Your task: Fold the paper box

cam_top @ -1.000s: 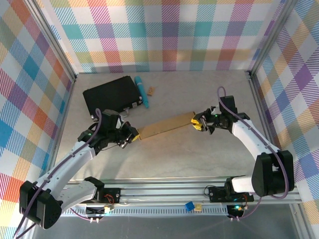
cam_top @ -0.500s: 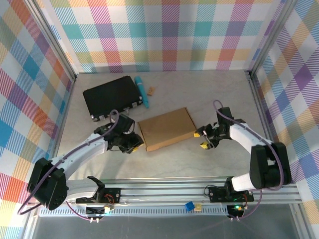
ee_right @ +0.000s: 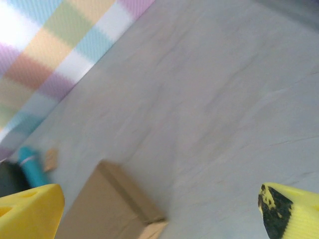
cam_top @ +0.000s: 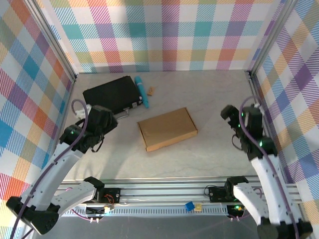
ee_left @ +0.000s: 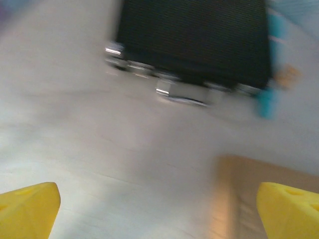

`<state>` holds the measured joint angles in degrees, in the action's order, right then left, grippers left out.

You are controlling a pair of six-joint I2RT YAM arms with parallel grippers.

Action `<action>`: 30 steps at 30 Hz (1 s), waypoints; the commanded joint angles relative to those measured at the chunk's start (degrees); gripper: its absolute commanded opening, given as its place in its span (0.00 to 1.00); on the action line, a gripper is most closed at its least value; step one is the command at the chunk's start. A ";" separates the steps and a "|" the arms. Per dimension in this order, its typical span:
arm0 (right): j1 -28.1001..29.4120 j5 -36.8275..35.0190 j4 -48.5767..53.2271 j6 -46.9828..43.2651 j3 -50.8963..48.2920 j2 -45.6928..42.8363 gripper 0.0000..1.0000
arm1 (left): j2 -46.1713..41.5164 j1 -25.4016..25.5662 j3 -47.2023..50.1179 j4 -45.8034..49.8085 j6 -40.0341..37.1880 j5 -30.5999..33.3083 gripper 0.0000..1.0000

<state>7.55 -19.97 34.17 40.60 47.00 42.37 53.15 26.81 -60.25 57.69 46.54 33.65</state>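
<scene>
— Left hand (ee_left: 158, 204), right hand (ee_right: 159, 204): gripping anything?
— No. Each has its fingers spread wide, with nothing between them.
— And on the worktop (cam_top: 214, 89), where's the paper box (cam_top: 167, 128)?
— Lying closed and flat in the middle, between the two hands and well apart from both.
— Anything else?
— Behind it, to the left, a black case (cam_top: 110, 94). A teal pen (cam_top: 141, 91) lies just beside its right end, then a small tan scrap (cam_top: 151, 90).
</scene>
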 commanded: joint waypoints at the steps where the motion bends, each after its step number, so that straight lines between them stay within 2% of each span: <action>1: 0.01 -14.30 -11.30 -14.10 -10.72 -1.90 0.99 | -5.85 -0.18 9.40 -4.76 -14.61 21.20 1.00; 4: 0.01 -11.77 -16.71 -22.51 -15.22 2.42 0.99 | -8.06 -1.06 18.69 -20.88 -30.83 20.67 1.00; 6: 0.00 -8.21 -22.15 -25.91 -17.54 6.11 0.99 | -7.55 -3.62 24.97 -33.07 -40.07 12.92 1.00; 8: -0.01 -6.05 -28.97 -27.59 -19.45 10.04 0.99 | -5.94 -7.35 28.37 -39.45 -39.77 7.60 1.00; 9: -0.05 -5.20 -32.77 -28.31 -20.07 12.65 0.99 | -4.39 -9.97 30.14 -43.87 -40.56 2.89 1.00; 13: 0.01 -0.62 -48.42 -32.98 -20.99 24.10 0.99 | 6.62 -15.39 31.66 -52.98 -40.29 -4.85 1.00; 17: 0.01 4.30 -60.33 -36.93 -19.23 34.09 0.99 | 16.24 -17.96 32.97 -65.05 -40.25 -9.48 1.00; 20: -0.06 7.23 -64.53 -42.33 -17.16 39.70 0.99 | 21.64 -20.07 32.43 -73.25 -40.48 -12.35 1.00; 24: -0.79 11.19 -71.88 -44.44 -19.11 42.60 0.99 | 26.25 -21.93 33.18 -85.87 -41.54 -15.35 1.00; 27: -1.44 12.22 -73.55 -43.98 -20.34 42.11 0.99 | 28.06 -22.00 34.80 -94.43 -43.97 -16.90 1.00; 30: -1.66 11.91 -76.51 -43.52 -22.26 41.50 0.99 | 29.63 -21.80 41.59 -109.45 -45.31 -17.08 1.00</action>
<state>6.35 -9.96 -35.99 -1.83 26.74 84.68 81.36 5.21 -23.20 -34.44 3.70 18.41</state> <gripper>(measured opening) 0.992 0.997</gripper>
